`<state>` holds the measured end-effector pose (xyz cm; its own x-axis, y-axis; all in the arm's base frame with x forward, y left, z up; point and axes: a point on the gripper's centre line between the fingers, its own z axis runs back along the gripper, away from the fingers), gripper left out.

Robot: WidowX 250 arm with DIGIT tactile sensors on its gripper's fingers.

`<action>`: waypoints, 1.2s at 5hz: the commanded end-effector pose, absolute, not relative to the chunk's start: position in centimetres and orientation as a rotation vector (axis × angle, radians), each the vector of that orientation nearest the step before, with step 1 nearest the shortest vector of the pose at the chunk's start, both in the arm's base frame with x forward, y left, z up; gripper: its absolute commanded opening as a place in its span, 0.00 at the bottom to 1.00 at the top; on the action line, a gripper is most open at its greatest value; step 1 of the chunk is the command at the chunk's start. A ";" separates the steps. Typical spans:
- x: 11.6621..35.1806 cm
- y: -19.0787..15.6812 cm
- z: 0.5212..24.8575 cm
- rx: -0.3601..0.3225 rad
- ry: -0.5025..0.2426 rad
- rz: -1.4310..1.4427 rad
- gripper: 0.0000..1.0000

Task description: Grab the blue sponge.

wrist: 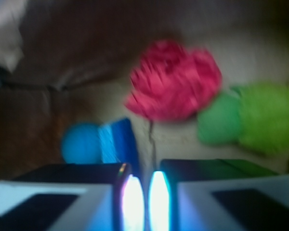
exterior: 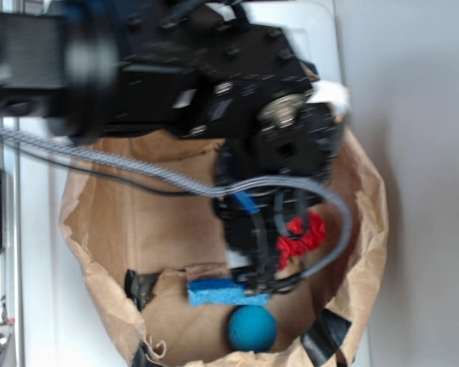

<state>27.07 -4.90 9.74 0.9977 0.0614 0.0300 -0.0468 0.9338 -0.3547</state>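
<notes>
Inside the paper bag [exterior: 99, 229] our gripper [wrist: 140, 202] hangs with fingers nearly pressed together around nothing, while the blue sponge [exterior: 218, 292] lies ungrasped at eight o'clock in the wrist view, against the teal ball [exterior: 252, 328].

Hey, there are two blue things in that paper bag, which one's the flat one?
The blue sponge, a flat oblong slab lying right beside the hand. The other blue thing is a round teal ball, nearer the bag's lower edge.
</notes>
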 end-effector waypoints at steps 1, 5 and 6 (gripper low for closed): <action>25.1 -7.8 9.3 -0.325 -0.115 -0.088 1.00; 24.5 -9.9 1.8 -0.143 -0.169 -0.117 1.00; 23.9 -9.8 0.7 -0.105 -0.173 -0.091 0.00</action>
<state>24.99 -9.31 1.35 0.9782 -0.0705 0.1953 0.0910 0.9910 -0.0981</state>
